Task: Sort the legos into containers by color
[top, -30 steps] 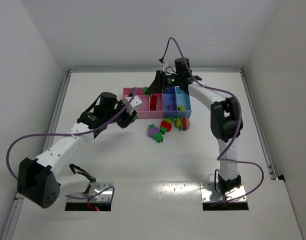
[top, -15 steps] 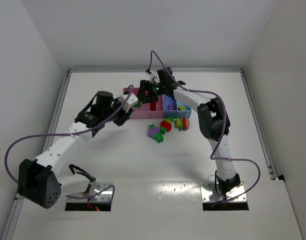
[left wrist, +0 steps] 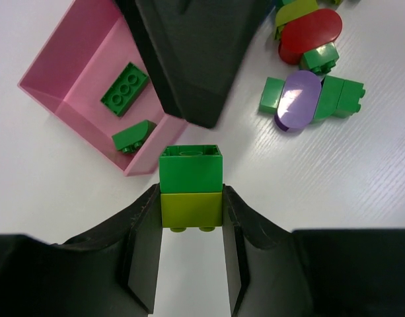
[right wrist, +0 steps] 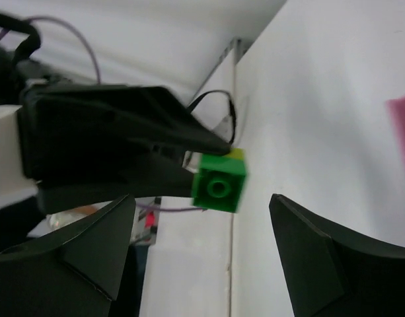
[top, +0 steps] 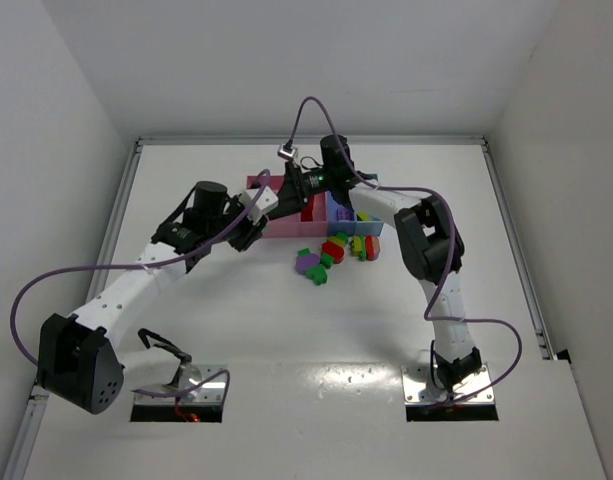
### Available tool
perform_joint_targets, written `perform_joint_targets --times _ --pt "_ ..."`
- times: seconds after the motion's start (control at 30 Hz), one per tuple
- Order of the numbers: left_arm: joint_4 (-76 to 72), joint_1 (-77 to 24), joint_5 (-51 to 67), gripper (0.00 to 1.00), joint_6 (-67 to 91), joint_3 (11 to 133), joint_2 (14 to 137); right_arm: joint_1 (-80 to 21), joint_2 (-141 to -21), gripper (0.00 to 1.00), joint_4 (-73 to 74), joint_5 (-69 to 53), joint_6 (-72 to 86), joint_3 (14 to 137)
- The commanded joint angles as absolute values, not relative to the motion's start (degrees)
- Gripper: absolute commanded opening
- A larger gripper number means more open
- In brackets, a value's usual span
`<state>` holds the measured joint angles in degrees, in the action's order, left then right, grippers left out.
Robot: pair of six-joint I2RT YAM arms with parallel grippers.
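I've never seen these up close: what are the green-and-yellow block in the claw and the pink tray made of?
The green-and-yellow block looks like hard moulded plastic, smooth with a faint sheen; its crisp edges and round studs suggest so. The pink tray seems thin plastic too, fairly matte, its walls uniformly coloured.

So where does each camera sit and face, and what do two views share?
Top external: above and behind the robot, looking down on the white table; left arm and right arm show.
Left wrist: on the left arm, looking down past the left hand, shut on a green-and-yellow plastic lego stack, toward the wide pink plastic bin.
Right wrist: on the right arm, facing sideways past the open right hand at that stack.
Both wrist views share the stack.
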<state>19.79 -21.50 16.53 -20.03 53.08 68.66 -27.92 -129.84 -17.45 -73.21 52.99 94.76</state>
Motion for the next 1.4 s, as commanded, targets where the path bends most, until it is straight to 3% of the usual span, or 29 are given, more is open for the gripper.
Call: perform_joint_targets --times 0.0,0.53,1.03,1.37 --pt "16.79 -20.83 17.40 0.18 -20.65 55.11 69.78 -29.70 -126.12 0.83 -24.79 -82.35 55.72 96.15" --pt "14.50 -20.83 16.70 0.18 -21.88 58.36 73.39 -30.41 -126.12 0.80 -24.09 -79.90 55.72 94.58" --pt "16.79 -20.83 17.23 0.18 -20.13 57.65 69.43 -28.74 -126.65 0.80 -16.88 -74.00 50.36 95.98" --pt "15.03 -20.83 18.98 0.18 -19.60 60.38 72.60 -29.79 -126.65 0.68 -17.40 -74.53 50.36 95.98"
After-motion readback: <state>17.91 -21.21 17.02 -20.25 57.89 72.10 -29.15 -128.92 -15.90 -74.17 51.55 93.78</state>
